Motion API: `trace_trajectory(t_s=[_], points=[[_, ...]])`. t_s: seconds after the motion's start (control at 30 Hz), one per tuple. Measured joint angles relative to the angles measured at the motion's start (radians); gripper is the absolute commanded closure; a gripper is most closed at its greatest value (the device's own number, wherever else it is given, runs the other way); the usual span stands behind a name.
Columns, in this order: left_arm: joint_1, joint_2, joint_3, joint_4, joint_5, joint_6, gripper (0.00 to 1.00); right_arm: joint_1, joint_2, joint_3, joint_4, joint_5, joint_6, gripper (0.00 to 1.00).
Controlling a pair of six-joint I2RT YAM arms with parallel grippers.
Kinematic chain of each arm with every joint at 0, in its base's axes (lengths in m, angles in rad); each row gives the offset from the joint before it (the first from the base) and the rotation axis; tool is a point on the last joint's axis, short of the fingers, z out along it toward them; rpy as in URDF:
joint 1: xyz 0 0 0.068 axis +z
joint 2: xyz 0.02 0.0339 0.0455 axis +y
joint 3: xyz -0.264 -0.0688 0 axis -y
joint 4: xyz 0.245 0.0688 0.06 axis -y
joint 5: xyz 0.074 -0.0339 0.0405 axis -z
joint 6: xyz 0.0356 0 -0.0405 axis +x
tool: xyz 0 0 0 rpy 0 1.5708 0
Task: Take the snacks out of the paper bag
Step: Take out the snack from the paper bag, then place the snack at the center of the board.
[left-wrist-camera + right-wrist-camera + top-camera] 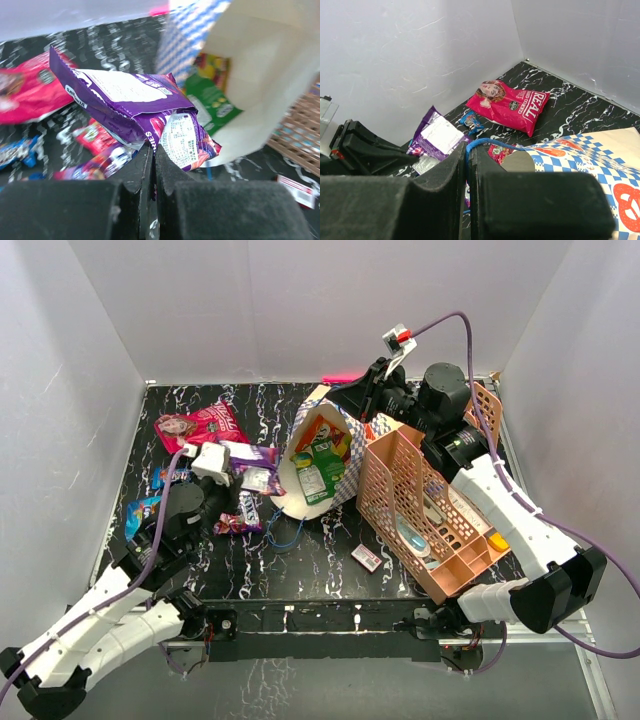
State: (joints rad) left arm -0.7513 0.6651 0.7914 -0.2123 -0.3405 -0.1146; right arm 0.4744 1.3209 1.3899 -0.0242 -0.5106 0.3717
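Paper bag (285, 490) on its side at the middle of the desk (320, 560), mouth toward the left arm; right tool (468, 150) closed on its blue cord handle (492, 144). Pink-red bag (197, 427) already out, flat at far left. Green packet (318, 475) and orange packet (322, 430) sit inside, not yet removed. Purple packet (135, 100) just outside the mouth, its edge pinched in the closed left tool (154, 150). Small candy packs (238, 524) lie beside it. Judged past halfway: at least two snacks left to take out.
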Motion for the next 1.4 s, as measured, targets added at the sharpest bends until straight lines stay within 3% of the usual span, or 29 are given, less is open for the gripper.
trace_trajectory(t_s=[0.17,0.37,0.43,0.63,0.77,0.83,0.9,1.03,1.27,1.4], points=[[0.0,0.008,0.002,-0.128,-0.251,-0.06,1.0,0.002,-0.006,-0.013,0.004,0.011,0.0,0.92],[0.022,0.201,0.013,-0.192,-0.438,-0.097,1.0,0.002,-0.006,-0.013,0.005,0.013,0.0,0.92],[0.071,0.267,0.013,-0.177,-0.414,-0.097,1.0,0.002,-0.006,-0.013,0.005,0.015,0.0,0.92],[0.351,0.391,0.014,-0.06,-0.251,-0.102,1.0,0.002,-0.011,-0.013,0.0,0.02,-0.004,0.92],[0.412,0.439,0.008,0.035,-0.226,-0.111,0.97,0.002,-0.017,-0.013,-0.001,0.022,-0.005,0.92],[0.414,0.444,-0.008,0.069,-0.217,-0.134,0.71,0.002,-0.017,-0.013,-0.001,0.022,-0.004,0.92],[0.415,0.444,-0.027,0.072,-0.214,-0.173,0.51,0.002,-0.017,-0.013,-0.002,0.021,-0.004,0.92],[0.415,0.441,-0.031,0.039,-0.211,-0.243,0.32,0.002,-0.017,-0.014,-0.002,0.014,-0.004,0.92],[0.416,0.371,0.04,-0.055,-0.108,-0.292,0.32,0.002,-0.017,-0.014,-0.001,0.01,-0.003,0.92],[0.415,0.285,0.089,0.037,0.109,-0.307,0.41,0.002,-0.017,-0.014,-0.001,0.009,-0.003,0.92]])
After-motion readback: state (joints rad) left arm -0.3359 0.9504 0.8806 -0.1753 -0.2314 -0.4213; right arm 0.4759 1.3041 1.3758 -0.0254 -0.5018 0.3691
